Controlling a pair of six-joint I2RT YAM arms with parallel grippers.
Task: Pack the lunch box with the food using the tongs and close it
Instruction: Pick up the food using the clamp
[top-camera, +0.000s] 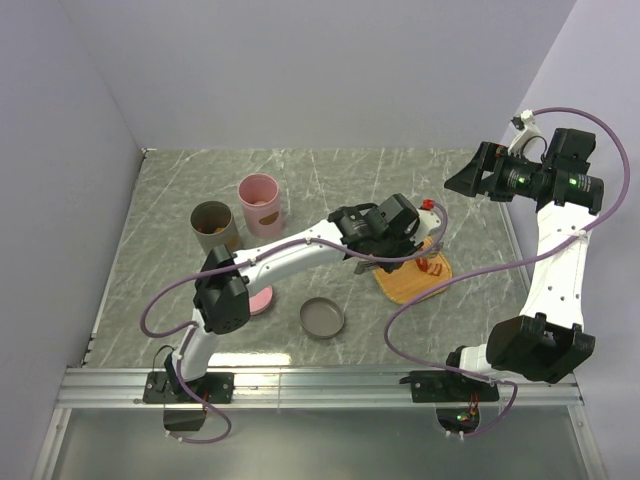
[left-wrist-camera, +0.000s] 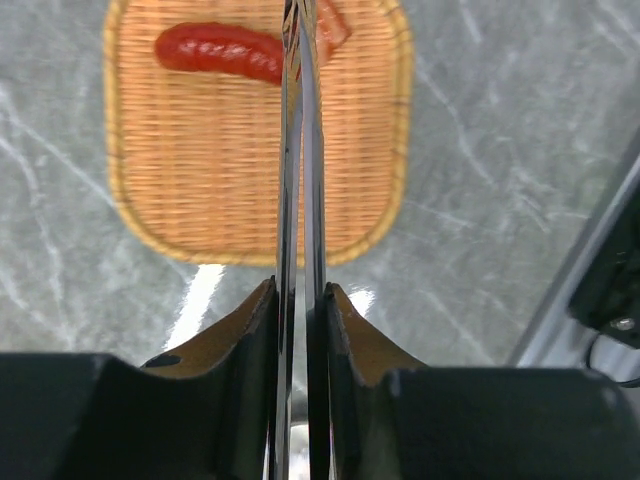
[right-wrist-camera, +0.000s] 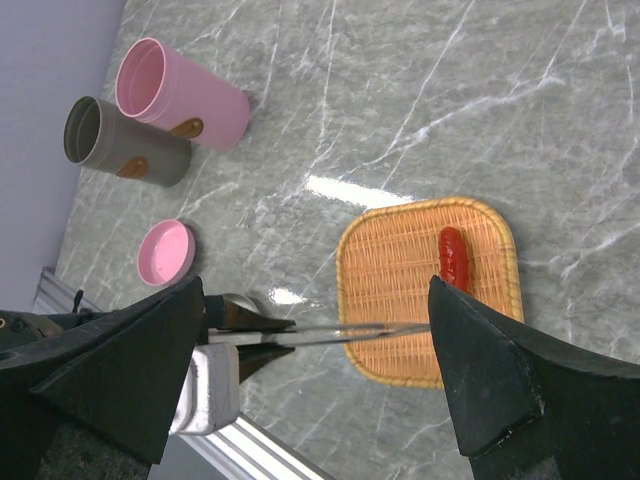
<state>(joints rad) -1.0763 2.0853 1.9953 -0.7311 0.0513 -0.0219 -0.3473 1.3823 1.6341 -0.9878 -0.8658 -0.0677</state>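
Gripping the tongs (left-wrist-camera: 300, 200), the left gripper (left-wrist-camera: 300, 300) has its fingers (left-wrist-camera: 245, 325) pinching the two silver arms nearly together. The right gripper (top-camera: 480, 175) is spread wide and holds nothing, parked high at 2 o'clock in the top view.

Step in hand, my read: picking the red strip (left-wrist-camera: 215, 50) off the orange tray (left-wrist-camera: 200, 170).
- In the left wrist view the strip lies at 12 o'clock on the tray, and the tongs cross over its right end.
- The tong tips run off the top of the frame, so I cannot tell if the strip is actually caught.
- Other food, pinkish, is visible on the tray beside the strip.

Doing it well:
- The strip looks round and slick, so it would likely squirt out of an end grab. Better to take it mid-length, with one arm of the tongs on each side.
- Squeeze just enough to hold it, and keep the tongs level on the lift.
- The woven tray may slide if the tips dig in.

Drop target is probably the pink container (top-camera: 260, 205) or the grey container (top-camera: 212, 227), both at 10 o'clock from the tray and well apart from it. The pink lid (right-wrist-camera: 165, 252) and grey lid (top-camera: 323, 319) lie off, near the arm bases. Closing is not yet done.
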